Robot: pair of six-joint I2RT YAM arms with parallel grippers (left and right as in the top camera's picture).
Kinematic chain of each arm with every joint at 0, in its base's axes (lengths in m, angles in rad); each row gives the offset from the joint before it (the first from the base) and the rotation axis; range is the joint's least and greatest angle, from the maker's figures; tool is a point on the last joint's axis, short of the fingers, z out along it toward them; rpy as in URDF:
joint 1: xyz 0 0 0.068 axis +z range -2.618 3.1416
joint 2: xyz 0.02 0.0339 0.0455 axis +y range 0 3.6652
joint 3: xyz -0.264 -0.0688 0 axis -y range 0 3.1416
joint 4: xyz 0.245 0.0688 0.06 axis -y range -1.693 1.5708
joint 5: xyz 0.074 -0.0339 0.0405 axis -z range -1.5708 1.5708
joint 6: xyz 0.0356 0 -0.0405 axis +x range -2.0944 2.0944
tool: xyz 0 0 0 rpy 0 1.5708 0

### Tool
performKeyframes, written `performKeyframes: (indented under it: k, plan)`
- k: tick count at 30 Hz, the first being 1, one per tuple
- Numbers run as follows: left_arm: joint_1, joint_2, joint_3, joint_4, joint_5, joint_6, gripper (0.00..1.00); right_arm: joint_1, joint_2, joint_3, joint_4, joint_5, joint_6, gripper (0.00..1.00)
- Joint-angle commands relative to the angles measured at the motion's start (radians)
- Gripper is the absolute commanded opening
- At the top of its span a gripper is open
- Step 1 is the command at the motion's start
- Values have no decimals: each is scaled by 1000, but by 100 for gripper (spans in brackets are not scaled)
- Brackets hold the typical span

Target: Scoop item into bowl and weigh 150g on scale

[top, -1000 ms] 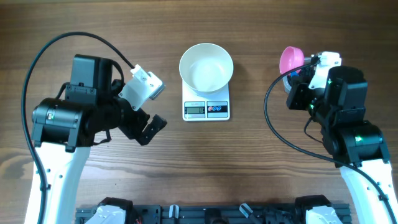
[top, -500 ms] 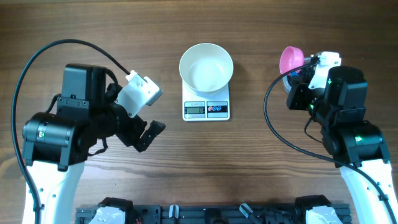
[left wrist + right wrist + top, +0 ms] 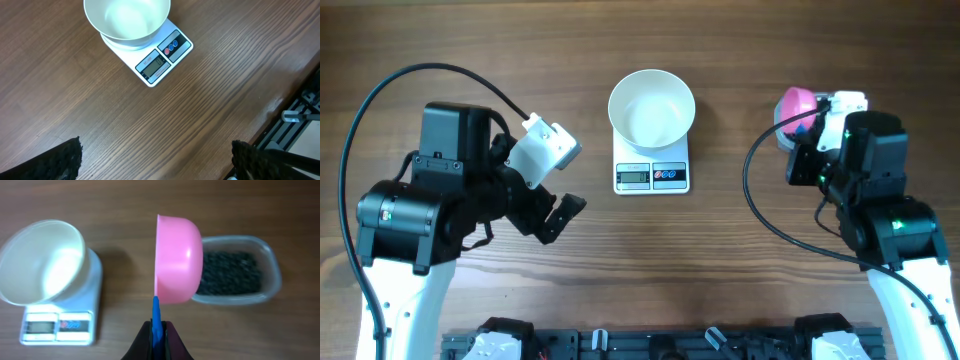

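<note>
Pink scoop (image 3: 177, 260) shifted right | right pincer (image 3: 158, 330) grips scoop handle | left pincer (image 3: 156, 159) spread wide | bowl (image 3: 651, 115) white

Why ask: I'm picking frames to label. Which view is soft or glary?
Right wrist: soft throughout, bowl washed out, a small highlight on the pink scoop. Overhead: sharp and evenly lit. Left wrist: scale and wood grain crisp.

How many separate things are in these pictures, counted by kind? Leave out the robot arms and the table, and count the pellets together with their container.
white bowl: 1
white scale: 1
pink scoop: 1
clear tub holding black pellets: 1
Total: 4
</note>
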Motion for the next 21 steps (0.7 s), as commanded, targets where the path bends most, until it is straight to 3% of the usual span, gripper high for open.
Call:
performKeyframes:
  k: [1, 13, 21]
  plan:
    - [7, -4, 18, -1, 16, 11, 100, -3, -13, 86, -47, 103, -64, 4]
    - [7, -4, 18, -1, 15, 11, 100, -3, 202, 483, -451, 220, 24, 4]
    - [7, -3, 18, -1, 16, 11, 100, -3, 350, 557, -513, 233, -12, 4]
